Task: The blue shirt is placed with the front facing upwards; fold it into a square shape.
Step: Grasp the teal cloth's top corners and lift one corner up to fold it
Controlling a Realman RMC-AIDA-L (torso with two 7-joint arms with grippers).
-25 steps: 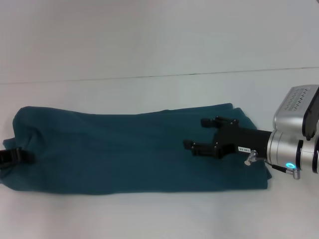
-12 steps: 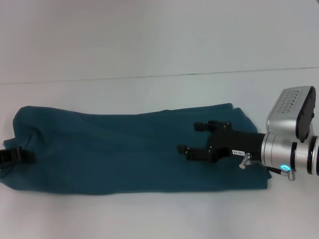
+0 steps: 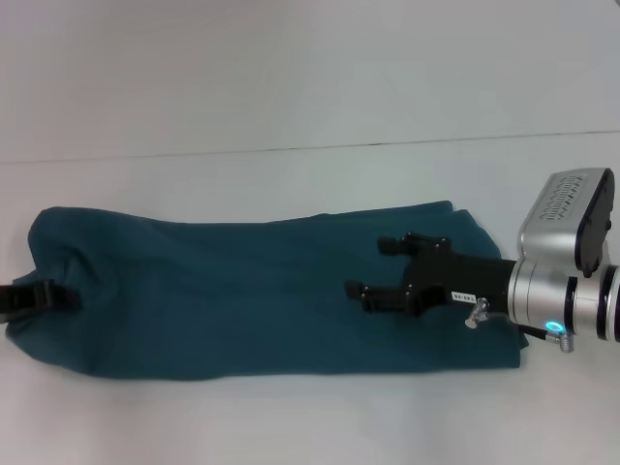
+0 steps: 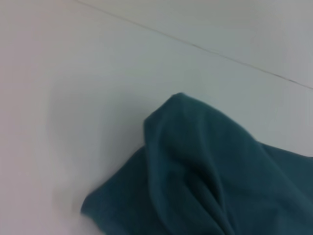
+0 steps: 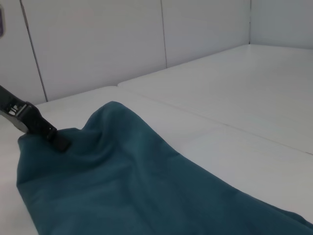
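The blue shirt [image 3: 223, 291] lies folded into a long strip across the white table, plain teal side up; no lettering shows. My left gripper [image 3: 60, 295] is at the strip's left end, shut on the cloth, and the end bulges up a little around it. It also shows in the right wrist view [image 5: 55, 138], pinching the raised end of the shirt [image 5: 122, 181]. My right gripper [image 3: 373, 266] is open, hovering over the right part of the strip with nothing between its fingers. The left wrist view shows only a puckered shirt corner [image 4: 205, 171].
The white table [image 3: 291, 87] extends behind and in front of the shirt, with a thin seam line [image 3: 291, 150] running across it behind the shirt. White wall panels [image 5: 98, 44] stand beyond the table in the right wrist view.
My right gripper moved left over the shirt, then held still. My left gripper shifted slightly right, pushing the shirt's left end inward and bunching it.
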